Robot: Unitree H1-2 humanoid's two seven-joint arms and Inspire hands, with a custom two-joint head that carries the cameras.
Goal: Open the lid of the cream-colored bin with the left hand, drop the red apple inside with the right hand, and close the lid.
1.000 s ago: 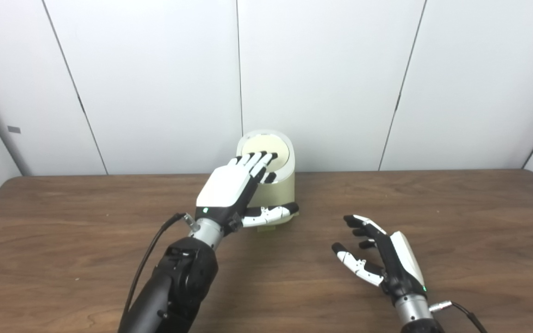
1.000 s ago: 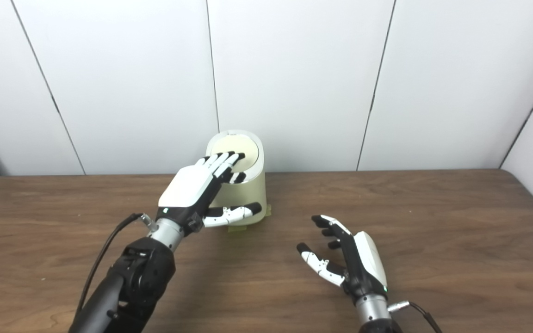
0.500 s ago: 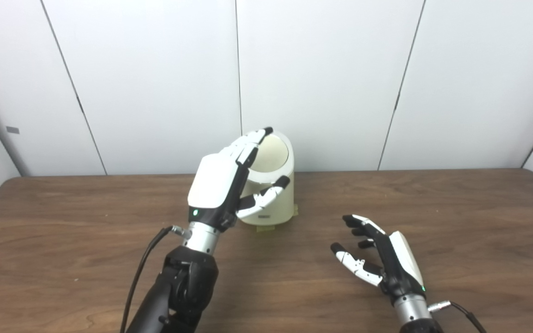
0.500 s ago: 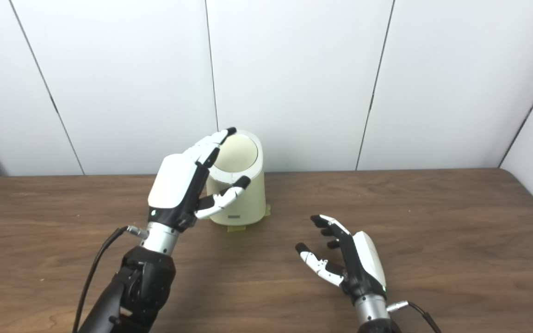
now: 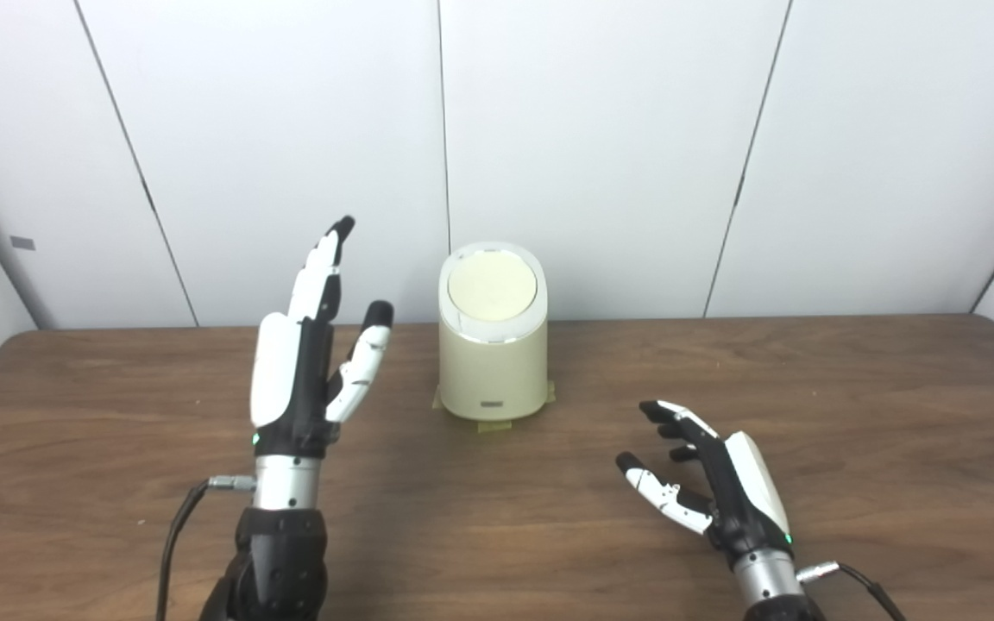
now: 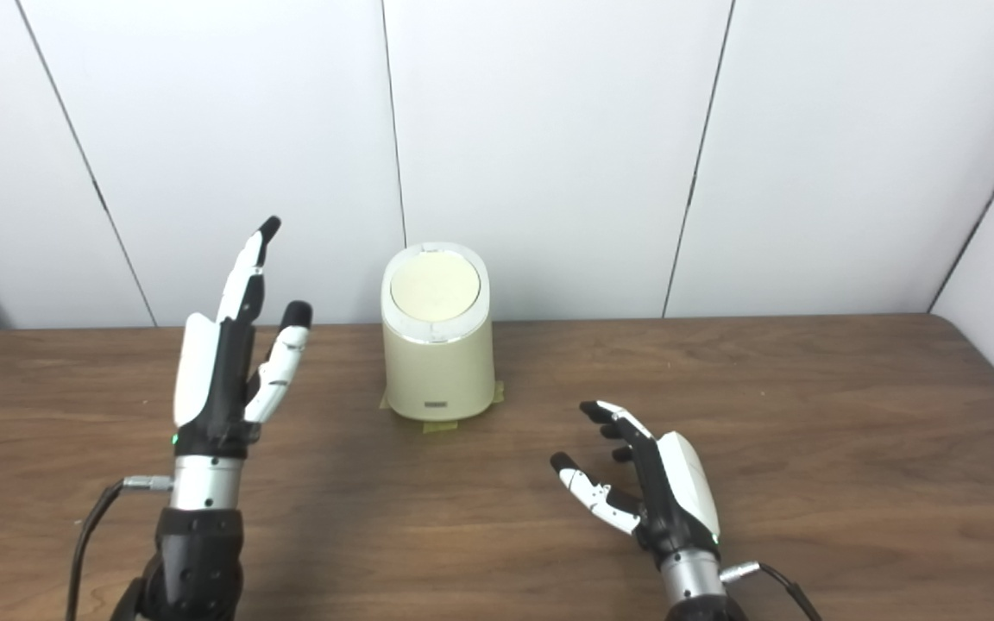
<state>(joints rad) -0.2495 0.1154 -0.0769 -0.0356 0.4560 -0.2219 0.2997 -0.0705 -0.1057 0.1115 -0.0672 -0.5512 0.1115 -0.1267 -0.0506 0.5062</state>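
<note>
Upright on the brown wooden counter [image 5: 808, 388], the cream-colored cylindrical bin [image 5: 492, 354] is seen with its round lid [image 5: 492, 285] shut, the left hand [image 5: 303, 362] raised beside it, the right hand [image 5: 721, 487] nearer, both with fingers spread, empty.

Lab: white panel walls [image 5: 600, 129], bare table [image 5: 851, 388]

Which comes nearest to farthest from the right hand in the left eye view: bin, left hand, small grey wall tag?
1. Bin, up and left of the right hand, lid shut.
2. Left hand, raised left of the bin.
3. Grey wall tag, far left.
</note>
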